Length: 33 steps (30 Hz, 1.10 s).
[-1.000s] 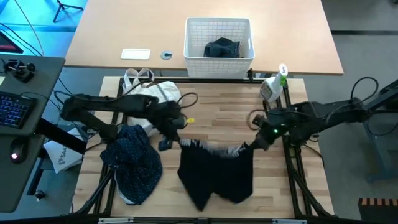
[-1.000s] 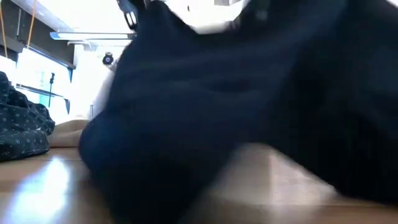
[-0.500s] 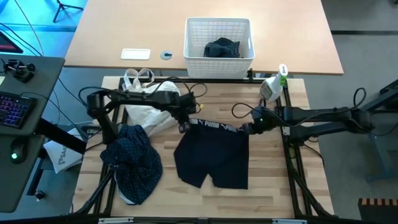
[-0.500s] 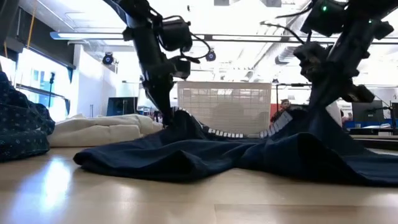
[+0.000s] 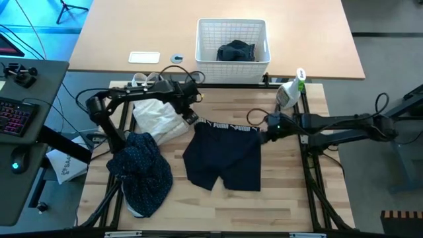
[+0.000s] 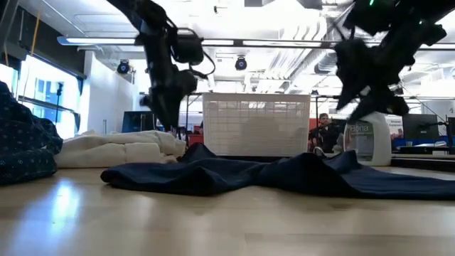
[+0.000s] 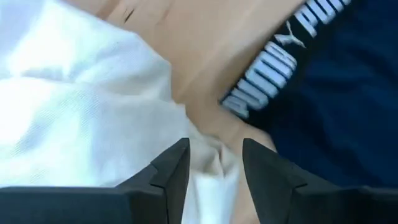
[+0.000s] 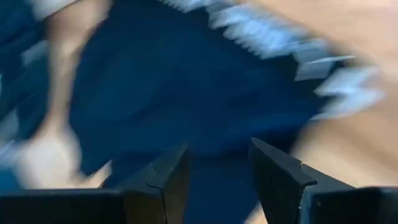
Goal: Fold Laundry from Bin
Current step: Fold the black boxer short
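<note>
Navy shorts (image 5: 223, 158) lay flat mid-desk, both the left gripper (image 5: 187, 116) and right gripper (image 5: 266, 134) open and empty beside the waistband; rumpled legs risked a crooked fold.

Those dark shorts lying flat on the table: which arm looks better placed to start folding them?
Probably the right. Its open tool hangs at the navy shorts' waistband corner, while the left tool, also open, sits over the cream-white cloth bag beside them.

Four cameras: one overhead, one at tabletop level, one on each wrist.
The high view looks straight down on the wooden tabletop (image 5: 291, 192); the low view looks level across it; both share the white lattice plastic basket (image 5: 232, 32) (image 6: 256, 122) and the dark navy shorts (image 5: 223, 157) (image 6: 284, 176), which both wrist views see close up.
</note>
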{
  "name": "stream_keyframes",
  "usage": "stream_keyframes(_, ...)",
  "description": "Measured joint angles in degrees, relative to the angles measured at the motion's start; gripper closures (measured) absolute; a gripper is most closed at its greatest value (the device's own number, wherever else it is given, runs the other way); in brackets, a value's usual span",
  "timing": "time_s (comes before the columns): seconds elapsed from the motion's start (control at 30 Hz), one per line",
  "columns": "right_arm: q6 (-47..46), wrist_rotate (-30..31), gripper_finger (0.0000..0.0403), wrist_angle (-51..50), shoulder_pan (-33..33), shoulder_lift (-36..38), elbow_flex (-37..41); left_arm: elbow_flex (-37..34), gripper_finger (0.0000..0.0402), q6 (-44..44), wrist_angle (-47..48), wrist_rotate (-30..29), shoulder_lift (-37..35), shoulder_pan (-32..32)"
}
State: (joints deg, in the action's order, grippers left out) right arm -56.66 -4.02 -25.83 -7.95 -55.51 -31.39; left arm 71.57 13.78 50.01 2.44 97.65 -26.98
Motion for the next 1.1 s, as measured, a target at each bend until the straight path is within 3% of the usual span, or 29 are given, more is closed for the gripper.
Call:
stream_keyframes(0.1,-0.7,-1.8,0.0248,6.2,6.3,0.0,1.1,1.1,0.0259,-1.5,2.5,0.4,-2.4,2.1)
stream_keyframes(0.27,-8.2,3.2,0.0269,14.3,15.1,-0.2,5.3,1.2,0.0276,3.4,-3.4,2.7,-2.7,9.0)
stream_keyframes(0.47,-14.2,6.9,0.0292,21.6,20.3,-5.6,9.5,1.2,0.0305,10.4,-10.9,-6.7,4.9,13.9)
stream_keyframes(0.7,-14.8,7.0,0.0314,28.8,21.4,-17.5,7.3,1.2,0.0342,8.7,-13.1,-10.2,12.7,11.3)
stream_keyframes(0.87,-15.1,2.8,0.0327,23.5,23.0,-21.4,4.8,1.2,0.0379,2.8,-8.4,-16.3,13.2,8.1)
stream_keyframes(1.1,-19.3,4.6,0.0345,-4.3,25.5,-14.9,2.1,1.2,0.0396,-1.6,-5.6,-17.9,5.9,5.3)
